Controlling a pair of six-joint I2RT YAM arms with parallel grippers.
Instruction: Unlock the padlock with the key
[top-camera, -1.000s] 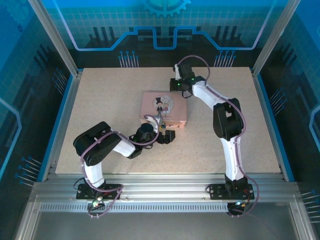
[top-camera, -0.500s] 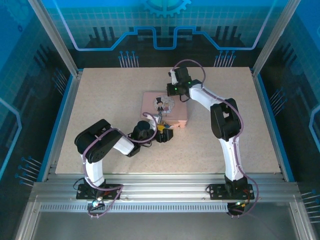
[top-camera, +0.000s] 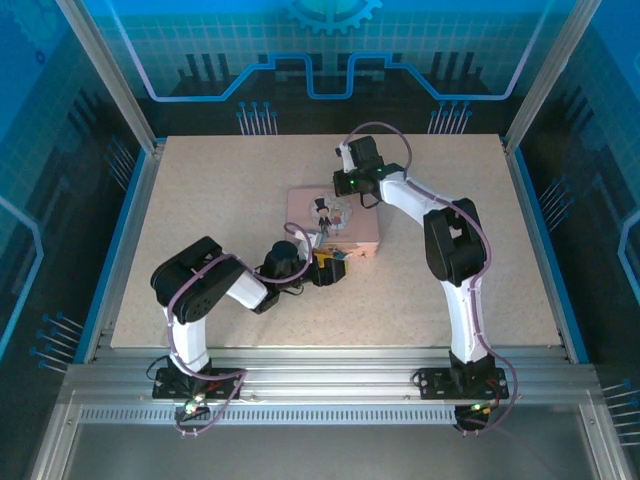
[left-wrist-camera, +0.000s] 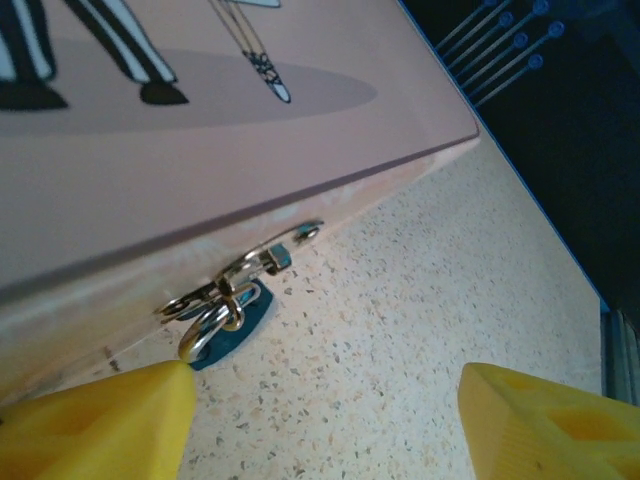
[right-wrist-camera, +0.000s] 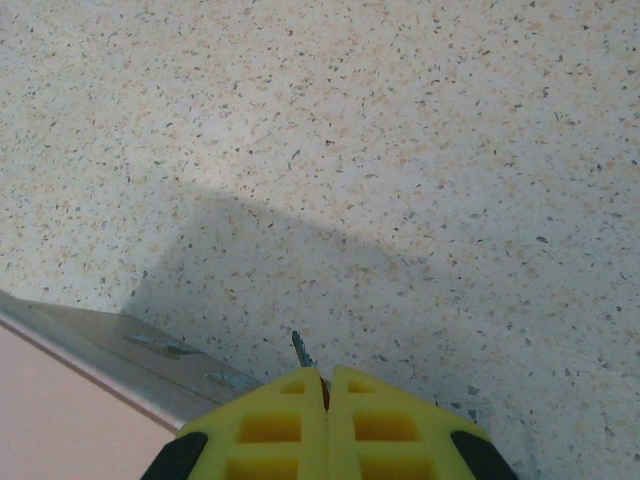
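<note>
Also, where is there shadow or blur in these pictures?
Right wrist: a broad soft-edged shadow lies on the table beyond the shut right fingers; the key tip between them is sharp. Left wrist: the left fingers at the bottom edge are blurred, the padlock by the tin's side is fairly clear. Top external: even light on the table.

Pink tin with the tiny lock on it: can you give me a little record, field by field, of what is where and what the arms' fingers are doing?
tin: pink, cartoon couple on the lid, flat on the speckled table
padlock: tiny, blue part, hooked on the metal clasp on the tin's side wall
left fingers: open, low before the padlock, one tip right beside it
right fingers: shut on the key, tip poking out, beyond the tin's far edge
unlocking: not begun, key away from padlock
</note>
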